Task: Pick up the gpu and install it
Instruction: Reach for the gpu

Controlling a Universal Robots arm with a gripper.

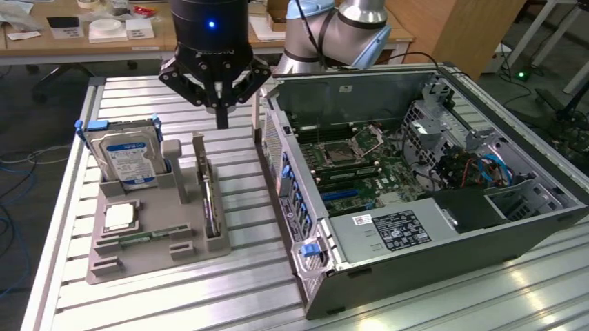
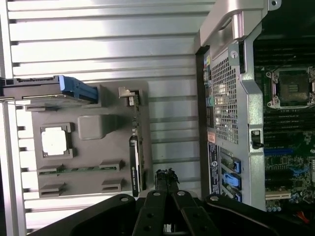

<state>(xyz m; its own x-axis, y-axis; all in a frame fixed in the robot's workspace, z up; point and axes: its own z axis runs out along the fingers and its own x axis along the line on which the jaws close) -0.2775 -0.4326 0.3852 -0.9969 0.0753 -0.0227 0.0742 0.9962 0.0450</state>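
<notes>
Gripper (image 1: pixel 221 123) empty, fingers pressed together, hanging over slatted tabletop (image 1: pixel 239 289) between gray holder (image 1: pixel 161 207) and open-sided computer case (image 1: pixel 414 172). Gpu (image 1: pixel 211 203) standing on edge in holder's slot, near gripper, untouched. Hard drive (image 1: pixel 124 155) label blue and white, writing unreadable; same for white power-supply sticker (image 1: pixel 396 231).

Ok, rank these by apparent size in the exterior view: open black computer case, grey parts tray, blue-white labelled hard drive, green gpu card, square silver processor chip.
1. computer case
2. parts tray
3. hard drive
4. gpu card, edge-on, so unsure against the hard drive
5. processor chip
</notes>
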